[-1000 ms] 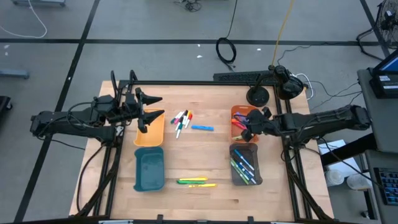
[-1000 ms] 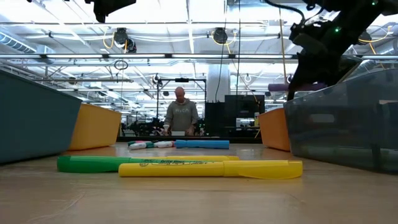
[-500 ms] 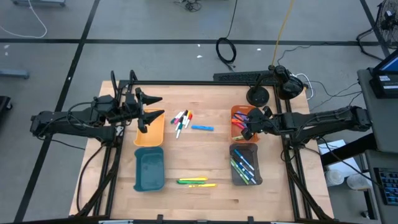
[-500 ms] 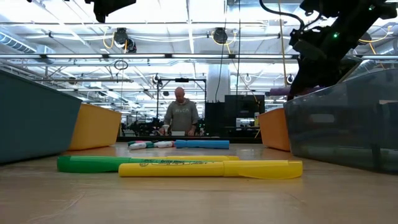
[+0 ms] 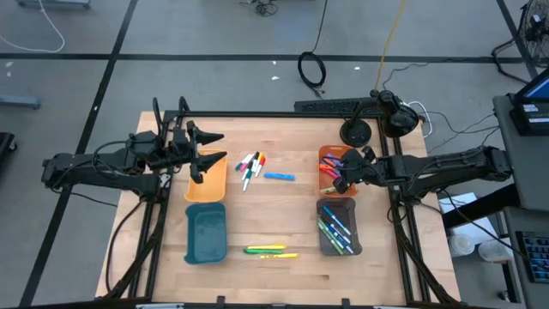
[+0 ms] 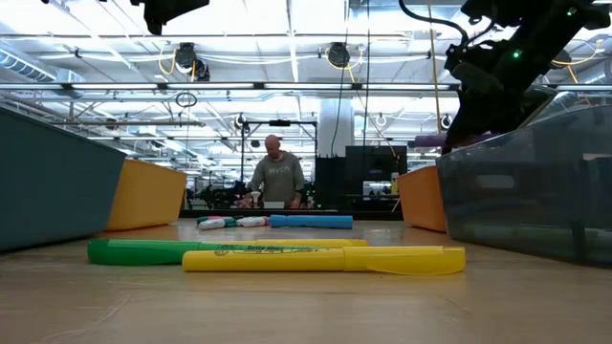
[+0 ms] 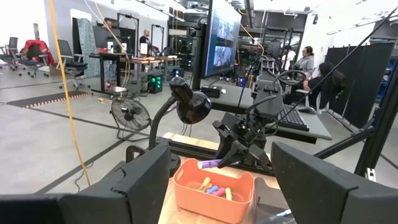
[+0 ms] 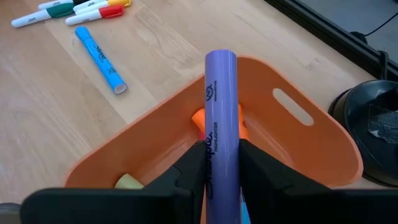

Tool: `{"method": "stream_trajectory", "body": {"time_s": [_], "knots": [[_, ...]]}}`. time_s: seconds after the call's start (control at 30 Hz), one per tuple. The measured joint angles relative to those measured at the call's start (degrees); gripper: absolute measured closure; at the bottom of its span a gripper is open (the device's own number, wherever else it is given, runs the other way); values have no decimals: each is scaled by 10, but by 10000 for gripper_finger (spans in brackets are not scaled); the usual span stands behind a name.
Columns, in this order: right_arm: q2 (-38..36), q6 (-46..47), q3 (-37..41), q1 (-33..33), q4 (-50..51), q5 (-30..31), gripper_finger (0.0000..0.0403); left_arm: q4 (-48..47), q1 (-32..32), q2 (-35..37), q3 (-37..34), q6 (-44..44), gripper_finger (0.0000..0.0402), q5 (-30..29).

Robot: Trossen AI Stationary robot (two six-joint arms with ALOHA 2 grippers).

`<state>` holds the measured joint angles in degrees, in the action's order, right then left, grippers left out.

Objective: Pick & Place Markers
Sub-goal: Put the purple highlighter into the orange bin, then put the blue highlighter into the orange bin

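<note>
High view, table [image 5: 283,275]: I see a wooden top with four trays on it and both arms reaching in from the sides.
Left arm: it waits over the yellow tray [image 5: 207,182] at the table's left far side; I see the left gripper [image 5: 208,151] with its fingers spread wide and nothing between them.
Right arm: it reaches in from the right, and I have the right gripper [image 8: 216,163] above the orange tray [image 8: 311,134].
Right gripper grip: I see the fingers [image 8: 189,168] closed narrowly on a purple marker [image 8: 219,124], pressing on both sides of its barrel.
Purple marker: it is held lifted over the orange tray, not resting in it; in the left wrist view it shows as a purple marker tilted above that tray's rim.
Orange tray contents: I can make out several markers lying inside, orange and yellow among them.
Teal tray [image 5: 206,233]: near left of the table, just in front of the yellow tray.
Grey tray [image 5: 338,226]: near right, just in front of the orange tray, with several markers in it.
Thin markers [image 5: 251,166]: a loose cluster lies on the bare wood between the yellow and orange trays.
Blue marker [image 5: 279,176]: alone on the wood just beside that cluster.
Green marker [image 6: 143,251] and yellow marker [image 6: 325,259]: lying side by side on the wood near the front edge, between the teal and grey trays.
Person [image 6: 276,176]: stands far back in the room.
</note>
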<state>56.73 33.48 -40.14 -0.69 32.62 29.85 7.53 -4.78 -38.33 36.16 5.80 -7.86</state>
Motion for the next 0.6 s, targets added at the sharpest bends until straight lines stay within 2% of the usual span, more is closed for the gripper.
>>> {"method": "stream_trajectory", "body": {"time_s": [0.17,0.6], "knots": [[0,-10,0,0,0,-1,319,0,0,0,0,0,119,0],[0,1,0,0,-2,0,243,0,0,0,0,0,119,0]]}}
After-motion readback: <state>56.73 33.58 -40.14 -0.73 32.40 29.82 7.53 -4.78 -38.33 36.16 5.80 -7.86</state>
